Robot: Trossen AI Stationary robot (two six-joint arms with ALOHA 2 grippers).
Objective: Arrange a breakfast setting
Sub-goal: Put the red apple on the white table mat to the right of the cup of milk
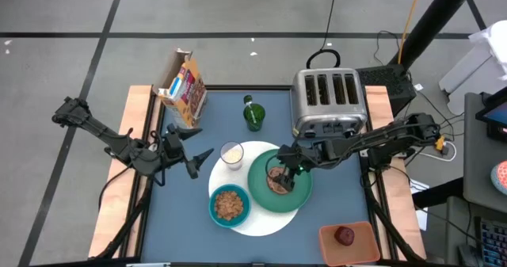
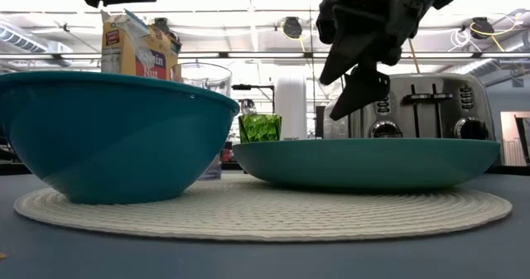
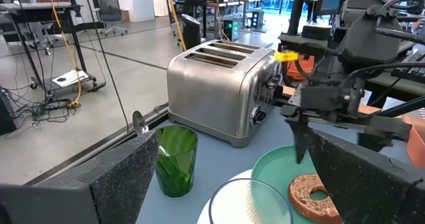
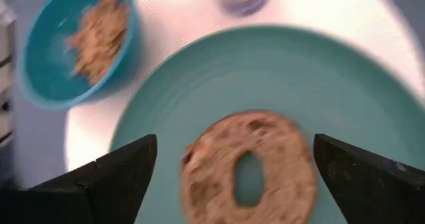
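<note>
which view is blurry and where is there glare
Right wrist view: smeared throughout, the bagel, green plate and cereal bowl all soft-edged. Left wrist view: sharp, bright reflections on the toaster. Low view: the near teal bowl looms oversized; ceiling lights glow behind.

floor (image 1: 238, 13): grey, dark tape lines | cables (image 3: 46, 104) | office chairs (image 3: 106, 11) behind

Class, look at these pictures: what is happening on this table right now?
The right gripper hangs open just above the bagel, which lies on the green plate atop the white mat. The left gripper waits open at the table's left. A bowl of cereal and a milk glass are placed.
</note>
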